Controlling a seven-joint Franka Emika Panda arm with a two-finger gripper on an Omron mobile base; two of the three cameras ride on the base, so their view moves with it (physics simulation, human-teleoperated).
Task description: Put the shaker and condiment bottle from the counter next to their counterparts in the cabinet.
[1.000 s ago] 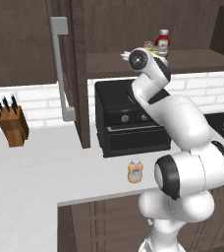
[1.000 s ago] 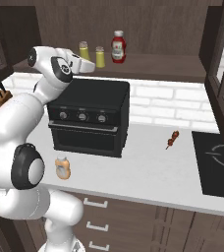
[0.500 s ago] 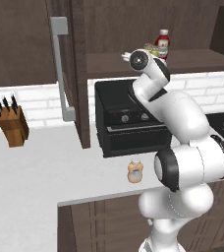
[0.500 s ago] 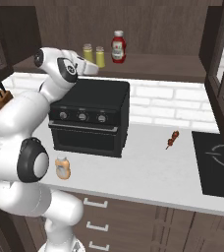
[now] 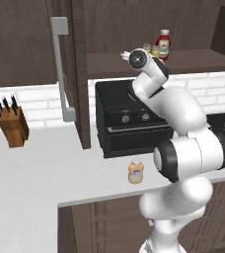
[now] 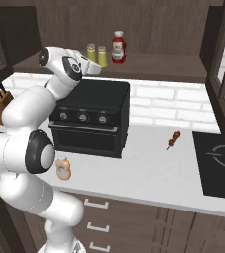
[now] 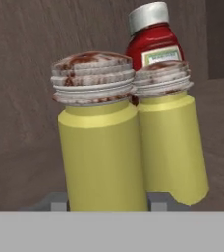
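- Dark wood cabinet (image 5: 134, 29), left base view: white arm reaches its shelf; the squat peach-orange condiment bottle (image 5: 135, 171) waits on the white-grey surface (image 5: 40, 168).
- Right base view: claw (image 6: 95, 68) at two yellow-olive shakers beside the red white-capped bottle (image 6: 118, 47).
- Hand view: near shaker (image 7: 101, 142) sits between the fingertips, touching its twin (image 7: 175, 142); whether it is clamped cannot be told. It looks light, rigid and smooth, best held mid-body.

Two shakers (image 6: 95, 55) stand side by side in the cabinet (image 6: 154, 69), the red bottle (image 6: 118, 47) just right.

Even soft rendered light, faint shadows, no glare, close-up slightly blurry.
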